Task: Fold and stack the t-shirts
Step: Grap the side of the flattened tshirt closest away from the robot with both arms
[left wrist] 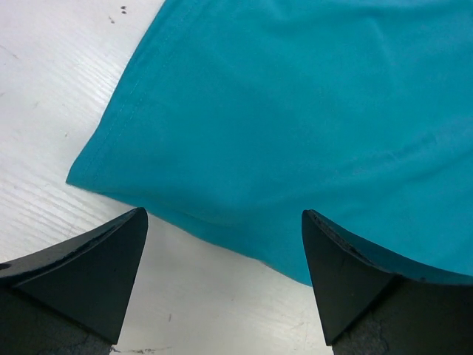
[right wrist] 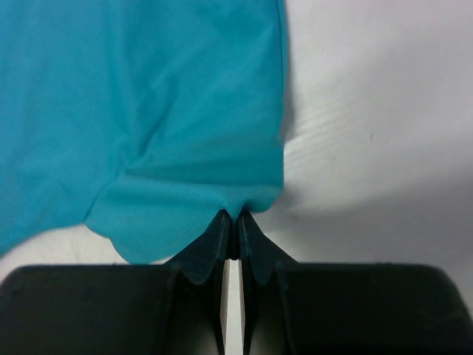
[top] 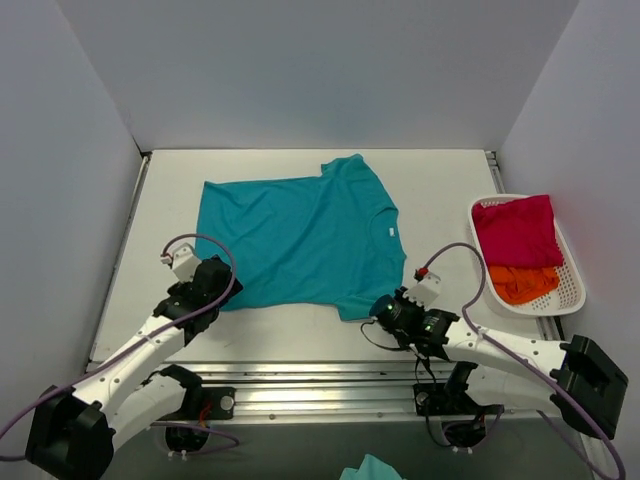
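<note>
Nearest the camera, below the teal t-shirt (top: 300, 235) and past the arm bases, a scrap of teal cloth (top: 370, 468) showed at the bottom edge of the overhead view; what it was could not be told.

At the near corner of the teal t-shirt's bottom hem stood the left gripper (top: 222, 290). Its wrist view showed the left gripper (left wrist: 222, 222) spread wide, one dark finger (left wrist: 89, 274) over bare table (left wrist: 44, 111) just outside the hem corner and the other over the cloth. Whether the tips touched anything could not be told. Nothing was held.

At the near sleeve of the teal t-shirt sat the right gripper (top: 378, 308). In its own camera the right gripper (right wrist: 230, 218) was clenched, jaws pressed together, with the sleeve's edge pinched at the tips and the cloth (right wrist: 148, 111) puckering toward them.

The teal t-shirt (left wrist: 295, 111) lay spread flat on the white table (top: 440, 190), hem to the left and collar to the right, with a small white neck label (top: 388, 230) at the collar. Its far sleeve pointed away from the arms.

Right of the teal t-shirt, well apart from its collar, a white slotted basket (top: 578, 285) rested at the table's right edge. In it, the orange t-shirt (top: 522, 283) lay bunched at the nearer end and the crimson t-shirt (top: 515, 230) was heaped at the farther end, overlapping the orange one.
</note>
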You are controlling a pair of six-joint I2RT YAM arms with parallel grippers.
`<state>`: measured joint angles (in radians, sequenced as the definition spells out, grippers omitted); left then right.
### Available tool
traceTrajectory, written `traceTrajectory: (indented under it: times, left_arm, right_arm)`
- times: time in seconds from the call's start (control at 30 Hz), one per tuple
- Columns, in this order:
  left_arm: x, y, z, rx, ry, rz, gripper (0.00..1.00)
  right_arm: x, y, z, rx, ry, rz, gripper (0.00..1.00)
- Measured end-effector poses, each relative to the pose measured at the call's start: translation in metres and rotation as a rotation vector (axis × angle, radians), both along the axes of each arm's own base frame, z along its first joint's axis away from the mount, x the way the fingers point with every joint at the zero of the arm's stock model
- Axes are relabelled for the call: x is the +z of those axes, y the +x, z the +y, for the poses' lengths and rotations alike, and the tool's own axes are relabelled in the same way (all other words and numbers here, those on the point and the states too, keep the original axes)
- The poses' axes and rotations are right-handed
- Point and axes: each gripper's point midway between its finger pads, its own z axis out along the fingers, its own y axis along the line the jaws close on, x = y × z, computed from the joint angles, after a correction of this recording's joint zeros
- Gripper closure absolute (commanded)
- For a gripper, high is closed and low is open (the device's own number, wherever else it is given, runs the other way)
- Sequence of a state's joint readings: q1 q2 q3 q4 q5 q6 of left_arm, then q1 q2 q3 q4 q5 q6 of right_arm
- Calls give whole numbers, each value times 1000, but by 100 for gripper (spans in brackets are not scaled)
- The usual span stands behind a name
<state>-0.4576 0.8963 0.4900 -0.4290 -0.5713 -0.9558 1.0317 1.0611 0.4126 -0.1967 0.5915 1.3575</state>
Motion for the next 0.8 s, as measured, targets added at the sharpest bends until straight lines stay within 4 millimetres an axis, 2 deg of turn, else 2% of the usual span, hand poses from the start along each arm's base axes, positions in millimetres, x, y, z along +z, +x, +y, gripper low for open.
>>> traceTrajectory:
  times: [0.07,0.1,0.17,0.27,0.33,0.4,0.47,0.53,0.7,0.8]
  left_arm:
    - [-1,2,-8,-29,12,27,6]
    - [4,5,-13,-51,27,19,6]
    - [32,18,-39,-153,38,-76,6]
    - [80,39,-80,-287,-67,-339,6]
    - [93,45,-91,-315,-166,-501,6]
    - [75,43,-91,-334,-199,-566,6]
    - [46,39,-91,-356,-155,-502,6]
    - [34,36,-92,-350,-106,-432,6]
    - [77,37,-94,-190,-94,-380,6]
    - [82,28,-77,-27,-118,-272,4]
  right_arm:
    - [7,14,-10,-32,10,-17,100]
    - [9,18,-14,-38,8,-20,100]
    - [6,22,-18,-31,-10,-9,100]
    - [-5,22,-19,4,-54,29,100]
    - [-13,21,-19,27,-83,57,100]
    - [-17,20,-19,47,-99,73,100]
    - [-17,21,-18,58,-96,75,100]
    - [-16,24,-17,66,-88,72,100]
    - [-16,26,-15,81,-78,74,100]
    - [-15,28,-16,78,-73,74,100]
